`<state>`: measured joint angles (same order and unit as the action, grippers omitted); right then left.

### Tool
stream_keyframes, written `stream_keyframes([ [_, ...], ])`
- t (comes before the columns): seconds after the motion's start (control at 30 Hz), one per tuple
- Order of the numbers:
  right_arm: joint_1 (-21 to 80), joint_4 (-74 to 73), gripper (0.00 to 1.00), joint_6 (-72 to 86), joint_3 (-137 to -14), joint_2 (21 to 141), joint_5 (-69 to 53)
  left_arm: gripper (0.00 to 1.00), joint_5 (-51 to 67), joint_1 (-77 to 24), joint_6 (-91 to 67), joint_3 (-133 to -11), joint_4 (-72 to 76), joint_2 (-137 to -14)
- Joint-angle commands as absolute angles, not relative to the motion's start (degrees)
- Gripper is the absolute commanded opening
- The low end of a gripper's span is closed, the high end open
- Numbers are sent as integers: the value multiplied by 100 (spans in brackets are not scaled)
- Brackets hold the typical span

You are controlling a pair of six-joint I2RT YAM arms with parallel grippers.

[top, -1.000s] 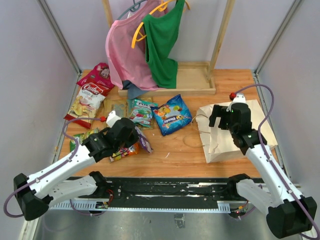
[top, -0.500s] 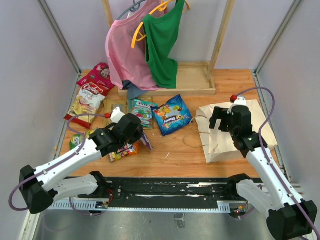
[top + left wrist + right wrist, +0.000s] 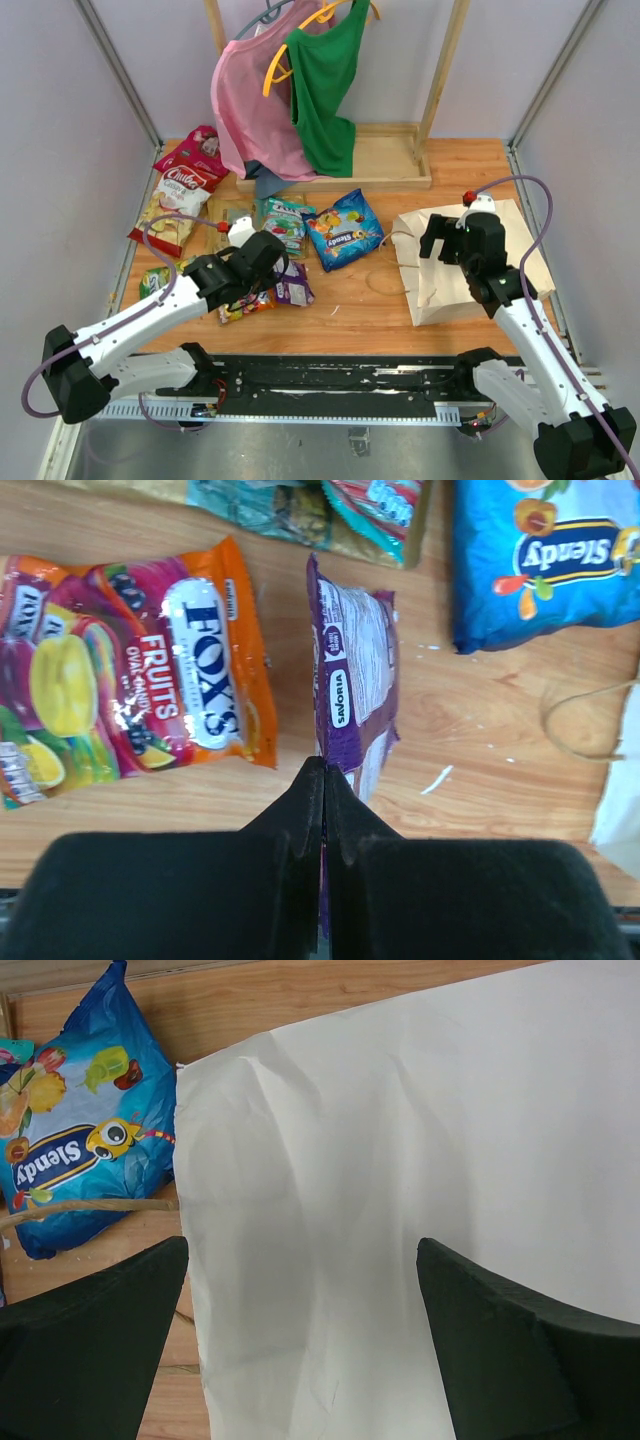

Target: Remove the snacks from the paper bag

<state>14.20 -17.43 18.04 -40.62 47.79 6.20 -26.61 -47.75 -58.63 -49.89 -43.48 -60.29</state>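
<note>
My left gripper [image 3: 277,268] [image 3: 323,772] is shut on the near edge of a purple packet [image 3: 294,286] [image 3: 356,675], which stretches away from the jaws over the wood. An orange fruit-candy packet [image 3: 247,304] [image 3: 150,680] lies just left of it. A blue packet [image 3: 345,229] [image 3: 545,560] [image 3: 85,1130], a teal one [image 3: 283,222] and red ones [image 3: 185,175] lie farther back. The cream paper bag [image 3: 440,292] [image 3: 400,1160] lies flat at the right. My right gripper [image 3: 437,236] [image 3: 302,1250] hovers open over the bag, nothing between its fingers.
A wooden rack base [image 3: 385,160] stands at the back with a pink garment [image 3: 250,110] and a green one [image 3: 325,85] hanging over it. The bag's loop handle [image 3: 385,281] [image 3: 580,720] lies on the wood between the blue packet and the bag. Walls close in both sides.
My left gripper has stayed shut on the purple packet, just right of the orange packet. The right gripper has stayed open over the bag, almost still.
</note>
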Motion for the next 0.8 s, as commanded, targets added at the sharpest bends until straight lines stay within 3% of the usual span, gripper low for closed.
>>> stream_keyframes([
  [0.0, 1355, -1786, 98, 1860, -4033, 4682, 650, 1, -3141, -4772, -5560, -5059, -4744, -6233],
  [0.33, 1359, -1846, 98, 1851, -4000, 4630, 663, 1, -3200, -4772, -5158, -4997, -4313, -7267],
  [0.77, 1354, -1819, 98, 1841, -4008, 4676, 520, 0, -2213, -4859, -4460, -5274, -3148, -8360],
])
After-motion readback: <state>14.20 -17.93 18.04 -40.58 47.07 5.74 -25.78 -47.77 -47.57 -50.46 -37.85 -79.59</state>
